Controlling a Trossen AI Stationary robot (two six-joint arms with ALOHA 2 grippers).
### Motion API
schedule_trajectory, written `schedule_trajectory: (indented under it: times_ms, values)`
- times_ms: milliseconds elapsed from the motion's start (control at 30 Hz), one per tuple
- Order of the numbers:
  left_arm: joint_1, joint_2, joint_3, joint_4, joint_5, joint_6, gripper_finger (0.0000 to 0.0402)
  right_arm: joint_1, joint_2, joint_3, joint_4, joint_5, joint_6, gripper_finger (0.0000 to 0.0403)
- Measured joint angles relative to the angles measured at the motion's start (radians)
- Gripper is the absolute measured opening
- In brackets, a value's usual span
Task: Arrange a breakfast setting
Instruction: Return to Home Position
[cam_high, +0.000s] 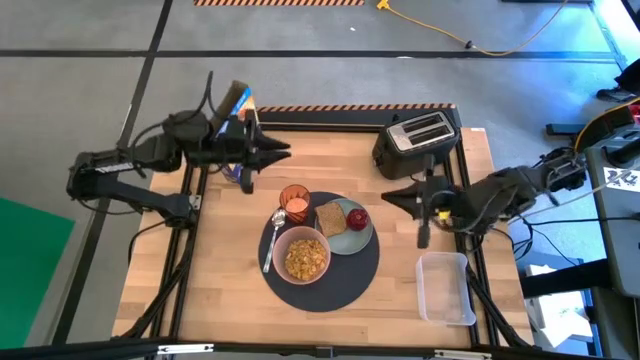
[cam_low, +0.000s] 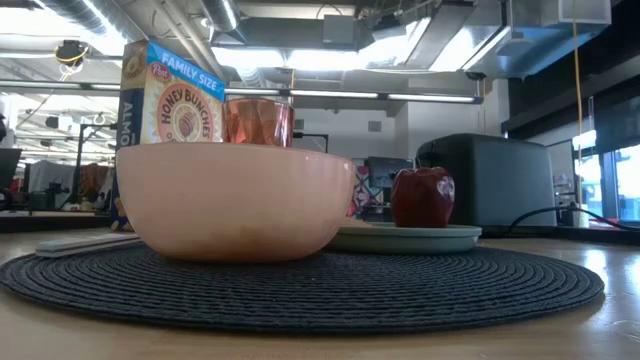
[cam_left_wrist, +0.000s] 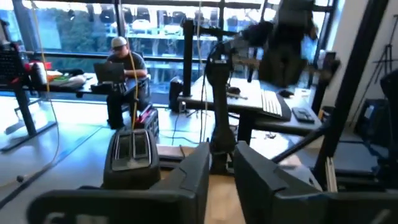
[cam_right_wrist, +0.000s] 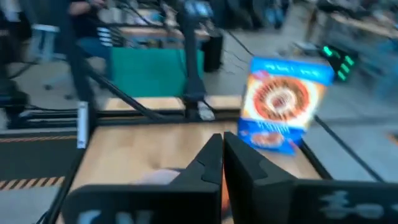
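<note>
A round dark-grey mat (cam_high: 335, 285) lies in the middle of the table. On it stand a pink bowl (cam_high: 307, 256) filled with cereal and a pale-green plate (cam_high: 352, 240). The plate carries a toast slice (cam_high: 331, 218) and a red fruit (cam_high: 356, 219). An amber cup (cam_high: 294, 199) stands at the mat's far edge, and a metal spoon (cam_high: 270, 245) lies along its left edge. My left gripper (cam_high: 288, 152) hovers at the far left, pointing right, its fingers a narrow gap apart (cam_left_wrist: 222, 171) and empty. My right gripper (cam_high: 388, 197) hovers right of the plate, shut (cam_right_wrist: 222, 155) and empty.
A black toaster (cam_high: 417, 140) stands at the far right of the table. A clear plastic tub (cam_high: 446, 288) sits at the near right edge. A blue cereal box (cam_high: 235, 105) stands at the far left, behind my left arm. A person sits at a desk (cam_left_wrist: 121, 68) beyond the table.
</note>
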Motion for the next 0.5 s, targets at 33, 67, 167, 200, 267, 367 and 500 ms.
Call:
schedule_trajectory:
  times_ms: [33, 67, 167, 200, 267, 367, 500]
  values:
    - [0.001, -0.025, -0.038, 0.01, 0.01, 0.005, 0.0057, -0.019, -0.009, 0.0, 0.016, -0.051, -0.036, 0.0005]
    - [0.002, -0.048, -0.076, 0.022, 0.016, 0.006, 0.0046, -0.039, -0.019, 0.0, 0.03, -0.11, -0.07, 0.0005]
    - [0.001, -0.122, -0.187, 0.098, 0.032, -0.005, 0.0012, -0.108, -0.054, -0.001, 0.043, -0.256, -0.143, 0.0001]
    - [0.001, -0.151, -0.226, 0.136, 0.038, -0.019, 0.0006, -0.131, -0.066, -0.004, 0.046, -0.293, -0.156, 0.0002]
    - [0.001, -0.216, -0.304, 0.224, 0.037, -0.051, 0.0005, -0.172, -0.107, -0.029, 0.045, -0.35, -0.173, 0.0001]
    - [0.001, -0.323, -0.431, 0.318, 0.043, -0.089, 0.0006, -0.228, -0.189, -0.099, 0.071, -0.403, -0.179, 0.0001]
    - [-0.009, -0.445, -0.602, 0.415, 0.04, -0.143, 0.0002, -0.273, -0.321, -0.248, 0.165, -0.45, -0.177, 0.0]
